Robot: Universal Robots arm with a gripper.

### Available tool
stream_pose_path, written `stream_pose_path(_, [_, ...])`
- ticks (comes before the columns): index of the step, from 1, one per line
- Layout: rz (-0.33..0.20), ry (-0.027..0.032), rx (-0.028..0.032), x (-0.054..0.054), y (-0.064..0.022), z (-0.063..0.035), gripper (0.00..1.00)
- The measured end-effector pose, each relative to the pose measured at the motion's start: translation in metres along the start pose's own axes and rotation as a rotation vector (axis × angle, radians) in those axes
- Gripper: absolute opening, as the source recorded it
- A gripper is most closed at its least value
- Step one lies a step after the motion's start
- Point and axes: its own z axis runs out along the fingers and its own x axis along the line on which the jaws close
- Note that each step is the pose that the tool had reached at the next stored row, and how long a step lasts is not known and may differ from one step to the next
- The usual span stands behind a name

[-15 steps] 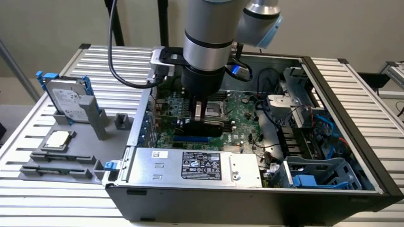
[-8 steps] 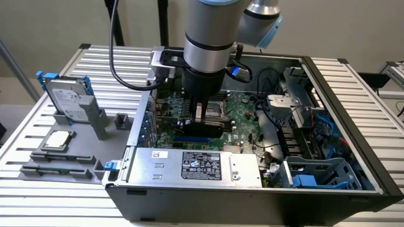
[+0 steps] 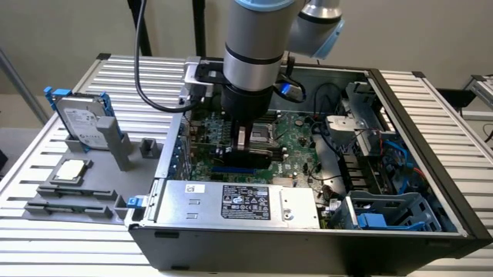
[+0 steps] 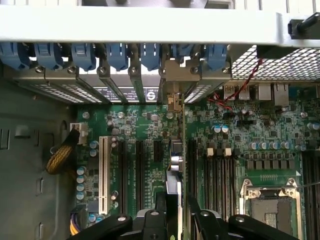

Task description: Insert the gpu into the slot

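Plain beige wall (image 3: 77,29) behind a ribbed aluminium table (image 3: 62,248), even indoor light.

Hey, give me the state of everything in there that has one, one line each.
gpu, upright, gripped edge-on.
gripper, shut on gpu.
slot, partly showing under the gripper; seating unclear.
case, open, side off.
hard drive, upright, outside the case.
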Motion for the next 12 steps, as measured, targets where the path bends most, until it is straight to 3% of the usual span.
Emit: stream_pose_path(12, [-0.001,0.0006,-0.0008,0.0002,0.0006,0.0035,0.26])
